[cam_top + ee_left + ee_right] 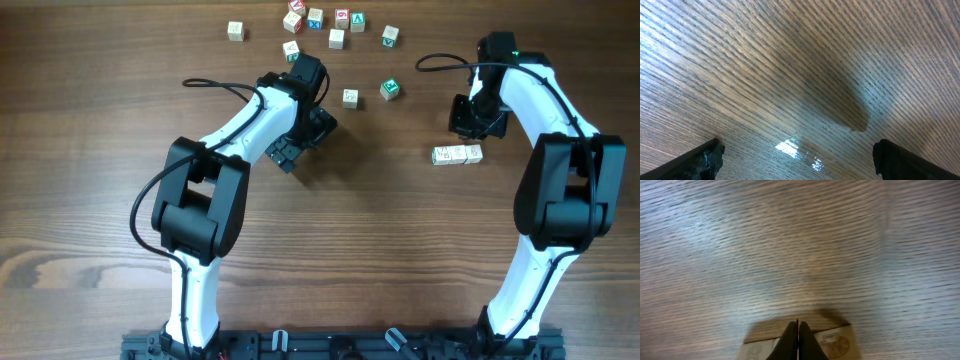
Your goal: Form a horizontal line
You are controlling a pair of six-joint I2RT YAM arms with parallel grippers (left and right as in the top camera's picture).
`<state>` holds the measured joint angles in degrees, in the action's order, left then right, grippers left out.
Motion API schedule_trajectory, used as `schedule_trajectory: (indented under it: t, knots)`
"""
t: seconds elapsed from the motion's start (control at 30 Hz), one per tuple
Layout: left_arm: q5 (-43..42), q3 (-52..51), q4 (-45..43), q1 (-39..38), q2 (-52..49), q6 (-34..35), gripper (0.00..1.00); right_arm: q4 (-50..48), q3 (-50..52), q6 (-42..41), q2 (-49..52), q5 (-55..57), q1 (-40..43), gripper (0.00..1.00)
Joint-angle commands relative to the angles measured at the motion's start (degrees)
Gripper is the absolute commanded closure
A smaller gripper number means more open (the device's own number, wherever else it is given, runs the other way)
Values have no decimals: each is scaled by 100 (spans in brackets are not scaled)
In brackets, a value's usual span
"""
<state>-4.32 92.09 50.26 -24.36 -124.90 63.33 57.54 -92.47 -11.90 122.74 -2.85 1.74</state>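
The horizontal line is a short bar of three pale wooden cubes touching side by side, right of centre on the table. My right gripper hangs just behind it with its fingers pressed together and nothing between them. In the right wrist view the shut fingertips sit over the cubes, whose tops carry faint marks. My left gripper is open and empty over bare wood left of centre. In the left wrist view its two fingers are wide apart over the table.
Several single cubes with red, green or blue symbols lie scattered at the back, such as one, one and one. Cables loop from both arms.
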Motion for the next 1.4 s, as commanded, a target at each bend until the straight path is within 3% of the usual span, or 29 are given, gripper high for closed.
schedule_trajectory:
  t: [0.0, 0.2, 0.3, 0.53, 0.8, 0.93, 1.37]
  knots:
    - [140, -125, -74, -24, 7, 13, 0, 33, 35, -11, 85, -227, 37, 95]
    - [140, -125, -72, -24, 7, 11, 0, -501, 33, -713, 85, 1246, 133, 96]
    - [140, -125, -74, -24, 7, 13, 0, -614, 33, -872, 85, 1355, 299, 96]
    - [138, -125, -76, -24, 7, 13, 0, 691, 35, -1272, 85, 1744, 599, 96]
    - [138, -125, -48, -24, 7, 13, 0, 2044, 35, -1189, 85, 938, 601, 95]
    - [111, -125, -24, -24, 7, 13, 0, 2691, 35, -772, 85, 748, 599, 95]
    - [37, -125, -323, -26, 7, 13, 0, 2227, 35, -461, 83, 531, 601, 95]
